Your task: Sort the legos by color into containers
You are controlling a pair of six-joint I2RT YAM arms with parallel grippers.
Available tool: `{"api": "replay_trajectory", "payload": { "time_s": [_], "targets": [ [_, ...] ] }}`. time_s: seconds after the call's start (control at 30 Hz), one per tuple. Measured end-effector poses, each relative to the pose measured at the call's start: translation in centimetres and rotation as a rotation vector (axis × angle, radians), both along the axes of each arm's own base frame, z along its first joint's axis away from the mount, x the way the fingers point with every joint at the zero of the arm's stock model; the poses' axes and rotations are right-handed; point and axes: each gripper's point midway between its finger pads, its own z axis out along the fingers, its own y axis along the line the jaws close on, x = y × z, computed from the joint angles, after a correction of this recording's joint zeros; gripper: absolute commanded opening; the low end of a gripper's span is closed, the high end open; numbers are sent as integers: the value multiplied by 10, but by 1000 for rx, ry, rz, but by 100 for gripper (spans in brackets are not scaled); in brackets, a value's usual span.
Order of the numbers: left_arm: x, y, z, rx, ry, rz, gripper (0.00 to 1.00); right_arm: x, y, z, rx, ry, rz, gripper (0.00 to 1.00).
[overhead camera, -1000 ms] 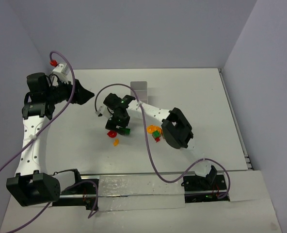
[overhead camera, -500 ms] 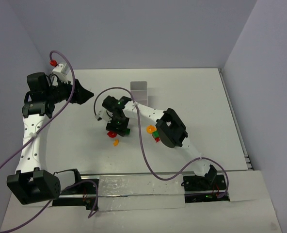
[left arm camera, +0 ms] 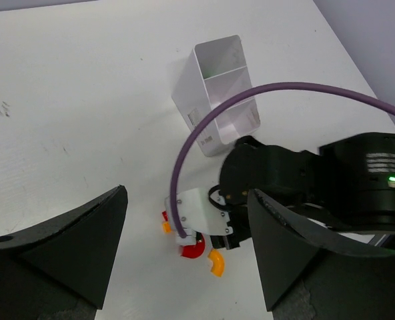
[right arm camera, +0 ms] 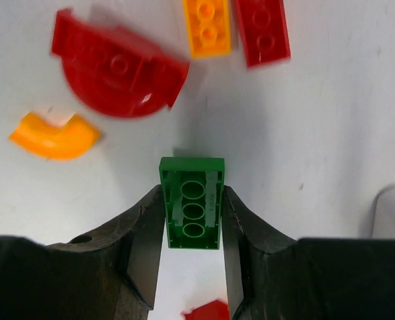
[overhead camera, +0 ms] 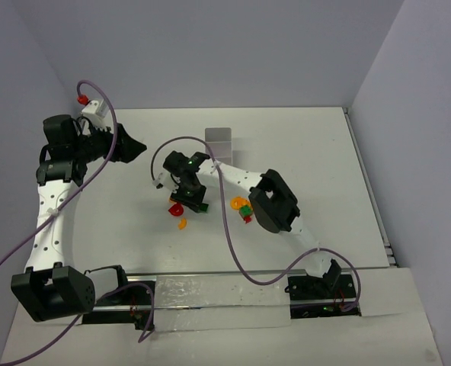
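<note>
In the right wrist view, my right gripper (right arm camera: 192, 192) is shut on a green lego (right arm camera: 191, 175); the brick lies underside-up on the table and both fingers touch its long sides. From above, that gripper (overhead camera: 190, 204) points down at the table's middle. Around it lie a red curved lego (right arm camera: 117, 73), an orange curved lego (right arm camera: 54, 137), an orange brick (right arm camera: 207, 27) and a red plate (right arm camera: 262, 30). The containers (overhead camera: 219, 141) stand behind as one narrow white tray. My left gripper (overhead camera: 132, 149) hangs open and empty at the left, above the table.
A second small heap of orange, green and red legos (overhead camera: 243, 206) lies right of the right gripper, partly under the right arm's elbow (overhead camera: 275, 202). A purple cable (left arm camera: 204, 127) arcs over the pieces. Walls close off the table at the back and right.
The right gripper's jaws have closed from wide open onto the green lego. The right arm shifted slightly. The left arm has not moved.
</note>
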Motion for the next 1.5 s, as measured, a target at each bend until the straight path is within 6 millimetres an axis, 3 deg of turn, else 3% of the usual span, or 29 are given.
{"api": "replay_trajectory", "payload": {
  "time_s": [0.03,0.1,0.2,0.3,0.4,0.47,0.53,0.6,0.8,1.13,1.5],
  "targets": [
    [1,1,-2,-3,2,10,84,-2,-2,5,11,-1,-19,0],
    [4,3,-6,-11,13,35,97,-1,-4,26,61,-19,-69,0],
    [8,7,-9,-23,20,83,99,14,-6,79,202,-90,-189,0],
    [14,12,-4,-30,5,126,99,48,-15,154,407,-221,-347,0],
    [21,16,3,-41,-20,164,99,87,-45,222,573,-405,-552,0],
    [24,18,6,-50,-32,185,99,111,-67,256,653,-530,-690,0],
    [27,20,8,-60,-41,202,99,126,-86,272,703,-635,-814,0],
    [30,21,7,-71,-41,217,99,137,-99,271,741,-719,-909,0],
    [38,23,4,-92,-36,238,99,160,-118,233,712,-816,-1071,0],
    [48,26,-5,-102,-22,259,99,187,-113,224,820,-864,-1174,0],
    [55,28,-13,-99,-8,270,99,207,-109,171,766,-829,-1198,7]
  ]
}}
